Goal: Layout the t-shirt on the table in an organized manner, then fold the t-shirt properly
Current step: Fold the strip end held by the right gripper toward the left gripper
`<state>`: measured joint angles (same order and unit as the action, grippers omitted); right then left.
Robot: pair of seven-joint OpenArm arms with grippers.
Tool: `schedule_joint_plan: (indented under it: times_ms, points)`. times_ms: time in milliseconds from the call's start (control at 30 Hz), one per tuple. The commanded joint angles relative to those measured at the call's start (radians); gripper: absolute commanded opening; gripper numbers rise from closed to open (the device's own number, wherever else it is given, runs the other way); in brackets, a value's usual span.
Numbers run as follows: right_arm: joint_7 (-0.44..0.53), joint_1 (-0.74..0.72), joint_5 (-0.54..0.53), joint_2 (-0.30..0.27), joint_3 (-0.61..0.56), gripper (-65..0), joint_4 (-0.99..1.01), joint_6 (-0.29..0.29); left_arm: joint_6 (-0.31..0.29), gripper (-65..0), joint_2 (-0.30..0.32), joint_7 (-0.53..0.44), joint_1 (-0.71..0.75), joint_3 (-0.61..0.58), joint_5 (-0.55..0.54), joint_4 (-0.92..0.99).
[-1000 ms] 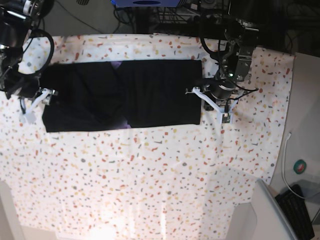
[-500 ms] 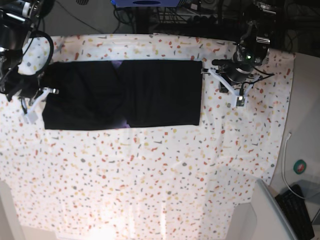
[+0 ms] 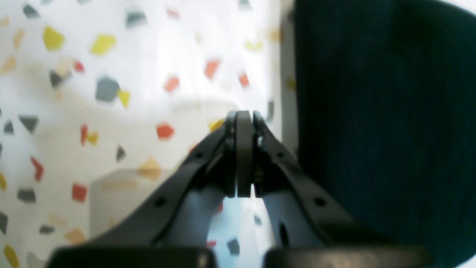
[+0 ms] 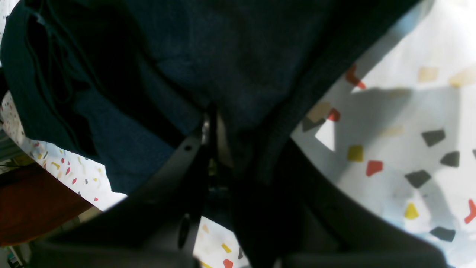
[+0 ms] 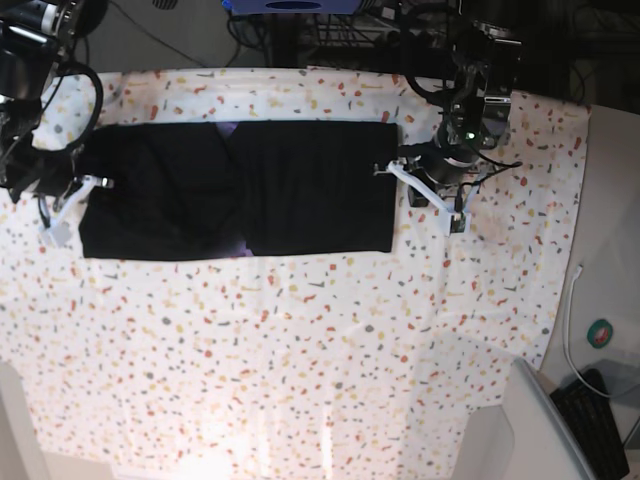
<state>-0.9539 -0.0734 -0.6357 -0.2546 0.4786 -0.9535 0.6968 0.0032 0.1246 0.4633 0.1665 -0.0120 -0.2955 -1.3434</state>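
Note:
The black t-shirt [image 5: 240, 190] lies as a flat, wide rectangle across the back of the table [image 5: 300, 360], with a little purple print peeking out at its middle seam. My right gripper [image 5: 92, 186] sits at the shirt's left edge. In the right wrist view this gripper [image 4: 214, 143] is shut on the t-shirt [image 4: 230, 56], whose dark cloth bunches up over its fingers. My left gripper [image 5: 398, 172] rests by the shirt's right edge. The left wrist view shows it [image 3: 243, 149] shut and empty over the speckled cover, just left of the t-shirt [image 3: 379, 123].
The speckled cover reaches well in front of the shirt. Dark racks and cables [image 5: 330, 30] stand behind the table's back edge. A grey bin [image 5: 540, 430] and a keyboard [image 5: 600, 420] lie off the front right corner.
My left arm swung up to the back right, then came back down beside the shirt's right edge. My right gripper closed on the shirt's left edge, which shifted slightly left.

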Motion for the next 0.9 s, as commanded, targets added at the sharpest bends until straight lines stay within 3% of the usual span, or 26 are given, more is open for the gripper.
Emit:
schedule_joint_plan:
  times_ms: [0,233,367,700,867]
  points:
    - [0.009,-0.015,-0.017,-0.019,0.004,-65.0,-0.017,0.001,0.004,-65.0,-0.01,0.007,-0.002,0.001,0.0,-0.009]
    - [0.009,0.037,-0.017,-0.012,0.004,-65.0,-0.149,0.001,0.002,-65.0,-0.036,0.004,-0.017,-0.096,0.0,-0.009]
    - [0.008,0.097,-0.017,0.01,0.004,-65.0,-0.316,-0.127,0.005,-65.0,-0.044,0.004,-0.037,-0.141,-0.001,-0.005]
    - [-0.092,0.156,-0.017,0.07,-0.002,-65.0,-0.622,-0.279,0.005,-65.0,-0.079,0.01,-0.078,-0.19,-0.008,0.009]
    - [-0.089,0.16,-0.017,0.09,-0.162,-65.0,-0.684,-0.401,0.005,-65.0,-0.088,0.01,-0.08,-0.19,0.0,0.017]
